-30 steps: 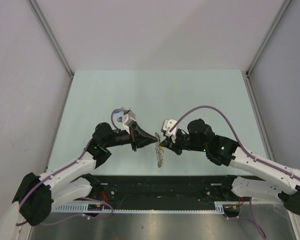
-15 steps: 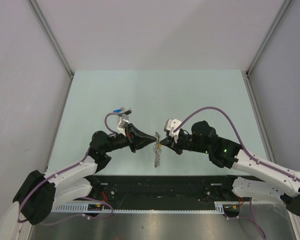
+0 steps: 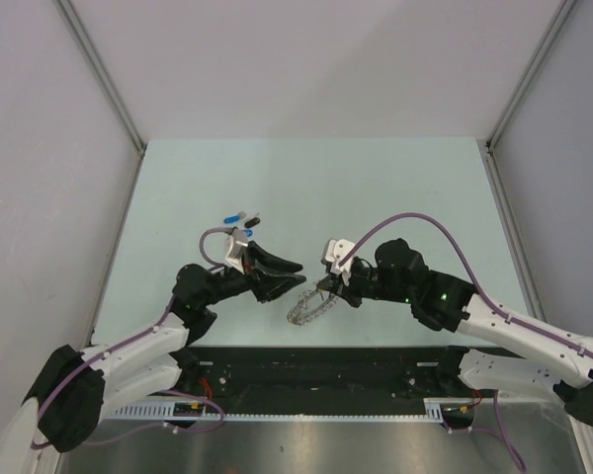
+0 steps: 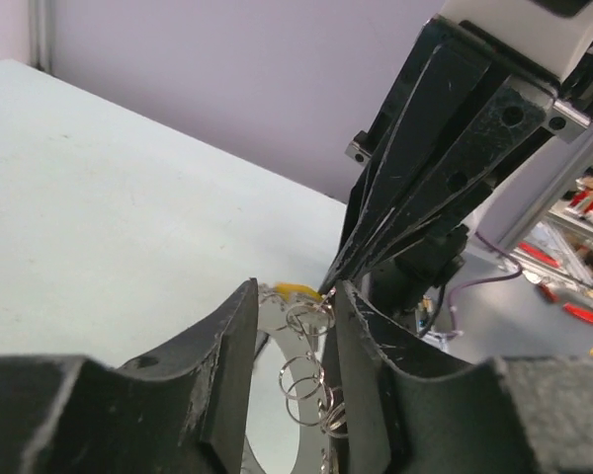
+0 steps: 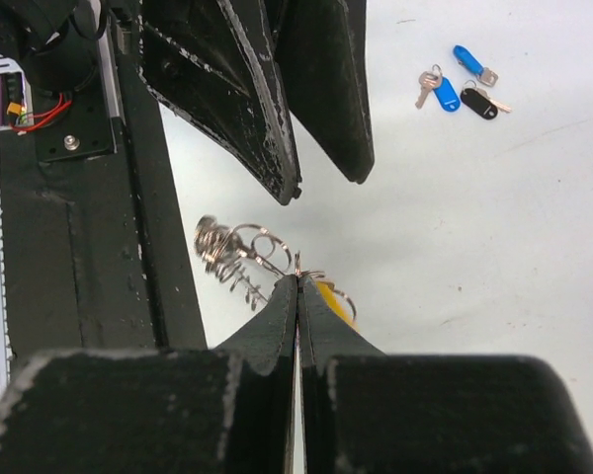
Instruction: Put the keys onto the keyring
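Note:
The keyring (image 3: 306, 306) is a silvery loop of small linked rings with a yellow-headed key (image 5: 336, 301) on it. My right gripper (image 3: 320, 288) is shut on the loop's upper end next to the yellow key, as the right wrist view shows (image 5: 297, 281). The loop's rings (image 5: 232, 252) trail to the left of the fingertips. My left gripper (image 3: 298, 274) is open, its jaws apart on either side of the rings (image 4: 306, 375) without pinching them. Two blue keys and a black key (image 3: 241, 217) lie together on the table behind the left arm, and show in the right wrist view (image 5: 457, 91).
The pale green table (image 3: 395, 188) has white walls on three sides. A black strip (image 3: 316, 360) and the arm bases run along its near edge. The right arm's purple cable (image 3: 415, 215) arches above it.
My left gripper has opened and let go of the keyring. The loop, which hung stretched between both grippers, now spreads into an open loop below the right gripper. Both wrists have stayed nearly in place.

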`<state>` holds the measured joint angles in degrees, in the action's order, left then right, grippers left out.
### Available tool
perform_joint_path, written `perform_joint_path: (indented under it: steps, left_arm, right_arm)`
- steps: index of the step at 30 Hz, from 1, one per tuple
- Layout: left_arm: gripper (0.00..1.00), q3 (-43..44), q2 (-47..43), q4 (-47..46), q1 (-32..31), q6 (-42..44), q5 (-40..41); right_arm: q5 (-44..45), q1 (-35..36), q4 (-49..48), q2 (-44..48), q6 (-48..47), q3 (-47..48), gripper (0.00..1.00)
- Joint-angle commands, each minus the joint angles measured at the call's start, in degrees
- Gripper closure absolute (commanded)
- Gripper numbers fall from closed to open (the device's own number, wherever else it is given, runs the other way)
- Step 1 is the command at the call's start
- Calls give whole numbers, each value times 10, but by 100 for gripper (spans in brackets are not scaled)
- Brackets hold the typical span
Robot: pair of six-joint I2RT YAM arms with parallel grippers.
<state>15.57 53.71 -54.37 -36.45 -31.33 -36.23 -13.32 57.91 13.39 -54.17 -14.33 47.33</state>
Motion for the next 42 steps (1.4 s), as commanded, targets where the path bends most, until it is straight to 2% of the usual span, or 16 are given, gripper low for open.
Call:
perform_joint_path:
  steps: [1, 2, 7, 14, 17, 18, 21, 27, 29, 35, 42]
  left_arm:
    - [54, 53, -29, 133, 6, 115, -27]
    - [54, 76, -30, 158, 12, 156, -38]
    - [48, 132, -25, 293, 30, 232, -90]
    - [36, 138, -62, 351, 38, 282, -61]
    - [30, 143, -80, 375, 38, 292, -27]
    - [24, 144, -85, 378, 38, 294, -5]
    - [14, 143, -113, 392, 38, 300, 36]
    - [0, 148, -176, 431, 41, 289, 229]
    - [0, 162, -184, 450, 42, 276, 302]
    - [0, 157, -203, 466, 46, 278, 410]
    - [0, 147, -202, 465, 63, 263, 390]
  right_arm:
    - [-9, 3, -6, -1, -26, 39, 100]
    - [-9, 3, 0, -1, -28, 40, 100]
    - [-1, 3, 12, -4, -35, 48, 100]
    - [18, 2, 14, -9, -40, 50, 100]
    - [38, 2, 16, -15, -40, 52, 100]
    - [44, 1, 15, -16, -40, 53, 100]
    - [65, 0, 16, -20, -39, 57, 100]
    - [95, -17, 11, -20, -30, 62, 100]
    - [103, -24, 8, -23, -25, 64, 100]
    - [114, -46, -2, -34, -16, 71, 100]
    - [112, -66, -1, -60, -10, 80, 100]
